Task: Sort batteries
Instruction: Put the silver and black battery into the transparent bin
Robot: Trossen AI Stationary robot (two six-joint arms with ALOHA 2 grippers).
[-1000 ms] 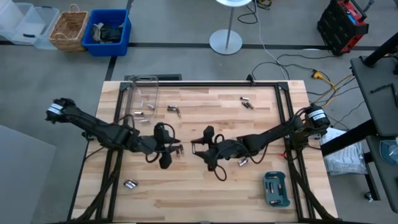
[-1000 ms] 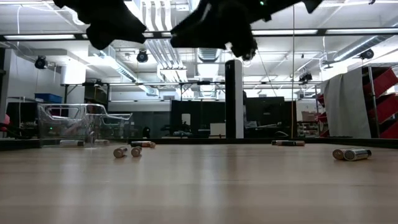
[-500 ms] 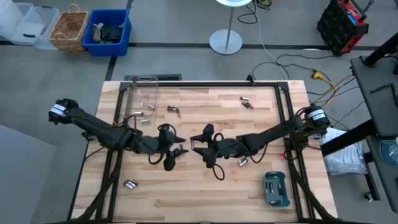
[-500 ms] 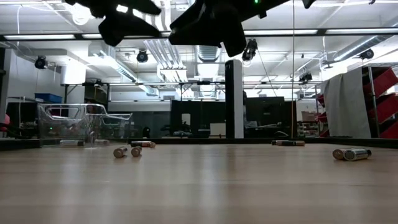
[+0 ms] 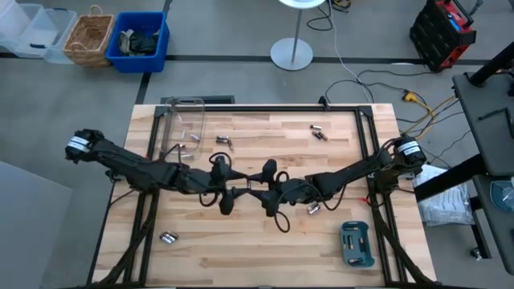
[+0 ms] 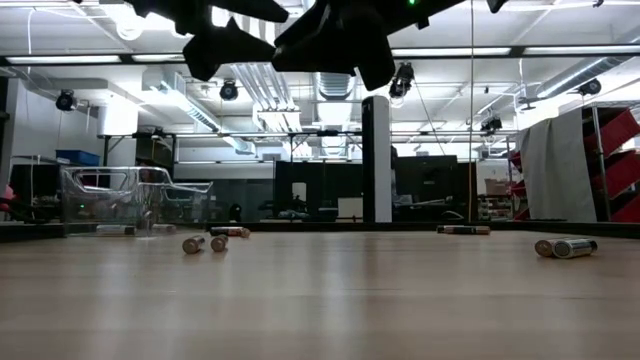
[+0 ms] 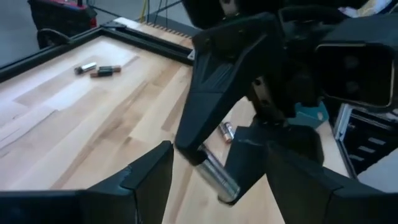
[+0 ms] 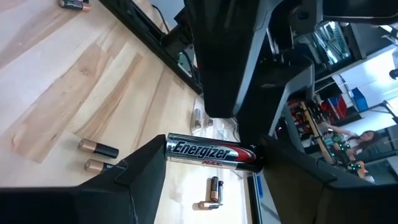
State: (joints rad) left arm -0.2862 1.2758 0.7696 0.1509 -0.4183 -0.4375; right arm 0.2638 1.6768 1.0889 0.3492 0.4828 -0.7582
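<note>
Over the table's middle my right gripper (image 5: pixel 255 191) is shut on one black-and-silver Energizer battery (image 8: pixel 211 152), held above the wood. My left gripper (image 5: pixel 231 193) faces it from the left and is open. Its two fingers (image 7: pixel 146 180) stand on either side of that battery (image 7: pixel 217 175); whether they touch it does not show. Loose batteries lie on their sides on the table at the far middle (image 5: pixel 223 141), far right (image 5: pixel 319 130), near left (image 5: pixel 168 238) and beside my right arm (image 5: pixel 313 209). My right gripper pinches the battery lengthwise between its two fingers, one finger on each end (image 8: pixel 173 148). The fingers (image 8: pixel 134 180) come level from the table's right. The battery lies across the gap, roughly level and lifted clear of the table.
A clear plastic box (image 5: pixel 183 128) with a few batteries in it stands at the far left. A teal tray (image 5: pixel 356 245) sits at the near right corner. A black frame rail (image 5: pixel 265 108) borders the tabletop.
My left gripper has moved toward the table's right edge, closing in on my right gripper until its open fingers flank the held battery. My right gripper has kept its place and its hold.
</note>
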